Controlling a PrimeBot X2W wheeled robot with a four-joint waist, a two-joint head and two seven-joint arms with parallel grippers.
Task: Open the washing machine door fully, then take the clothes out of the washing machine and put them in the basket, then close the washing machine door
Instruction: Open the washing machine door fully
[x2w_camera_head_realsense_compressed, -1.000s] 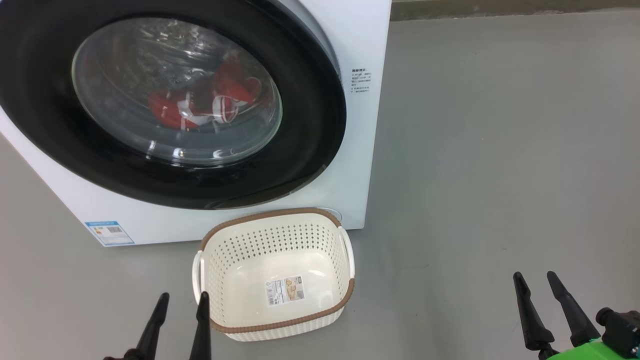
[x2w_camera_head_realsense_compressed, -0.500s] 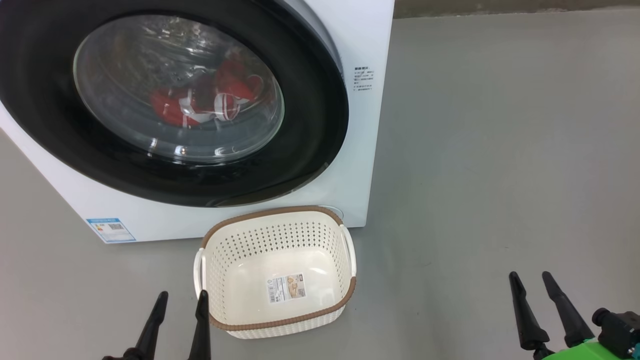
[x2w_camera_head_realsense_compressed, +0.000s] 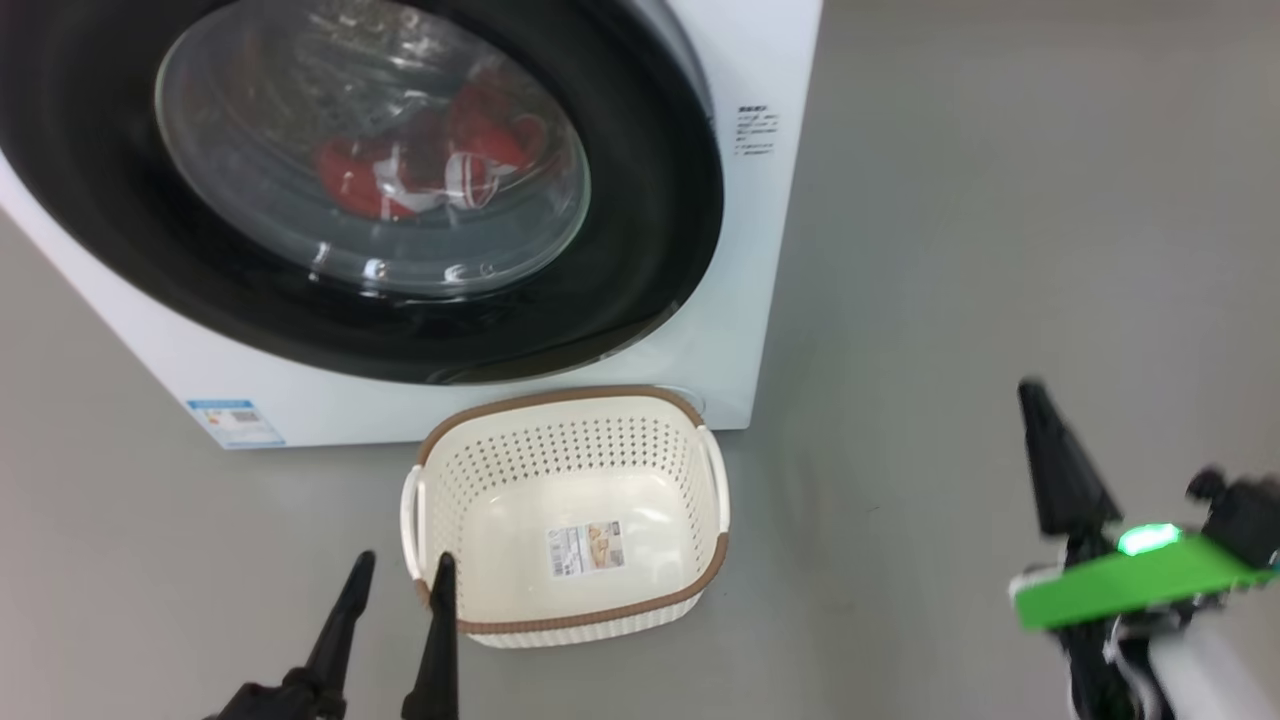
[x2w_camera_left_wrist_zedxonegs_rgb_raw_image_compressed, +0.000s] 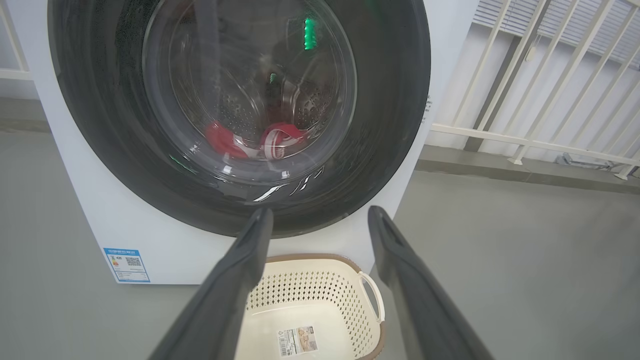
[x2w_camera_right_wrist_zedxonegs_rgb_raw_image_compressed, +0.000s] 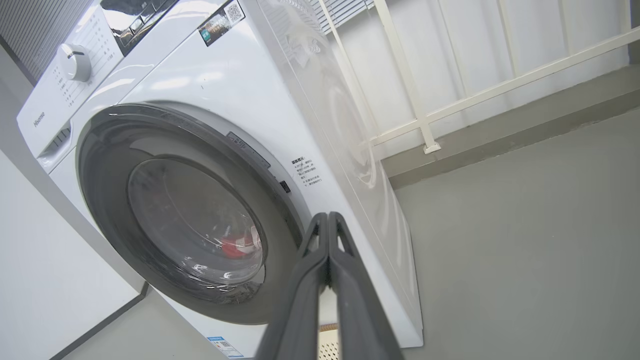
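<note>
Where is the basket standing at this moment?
In the head view the basket stands on the grey floor at lower centre, in front of the washing machine and below its door, with the left gripper by its left handle.

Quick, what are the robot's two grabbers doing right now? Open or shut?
Left gripper: open, holding nothing.
Right gripper: shut, holding nothing.

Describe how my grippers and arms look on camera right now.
The left gripper has two long, tapering black jaws with pointed tips. The right gripper has the same dark jaws, greyer in its wrist view. They sit on a bright green plate carrying a lit green light, with a pale forearm behind, all blurred.
</note>
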